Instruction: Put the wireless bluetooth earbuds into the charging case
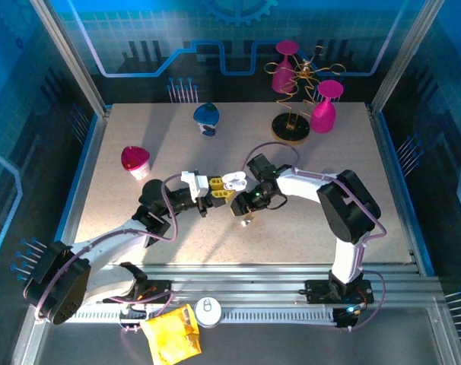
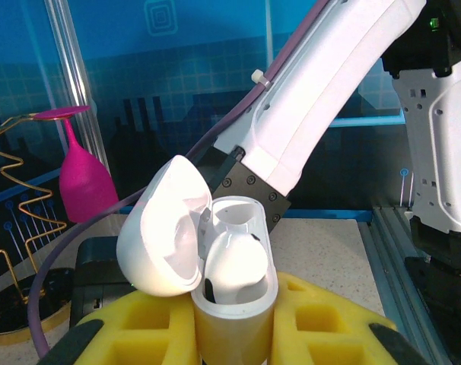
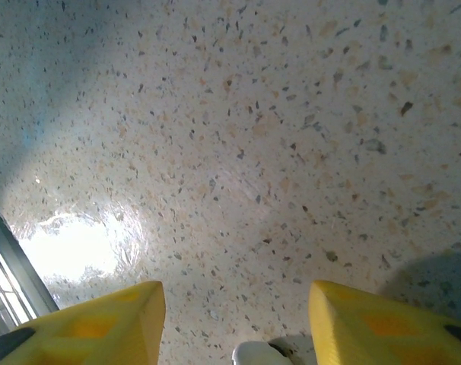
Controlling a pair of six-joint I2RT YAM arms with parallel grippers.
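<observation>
The tabletop is hard and bare under both arms, so anything dropped here would likely bounce or roll out of easy reach. The right arm crowds in close behind the case. I think a careless swing of it could knock the lid or push the case askew.

The left fingers are closed on the case, one on each side of its lower body, and hold it upright above the middle of the tabletop. The shell is glossy and rounded. If something presses down off-centre, it may twist or slide in that grip.

The right fingers are about half open with nothing between them, hanging low over the tabletop. A small white piece lies at the bottom edge of the right wrist view between the two tips, most likely the second earbud. It is tiny and smooth, and closing on it badly could squirt it sideways.

The case is a white, pebble-shaped oblong. Its lid hangs open to the left on its hinge, hollow side showing, and would likely snap shut if bumped. One earbud sits in the well nearer the camera, its rounded back up. The well behind it looks empty.
</observation>
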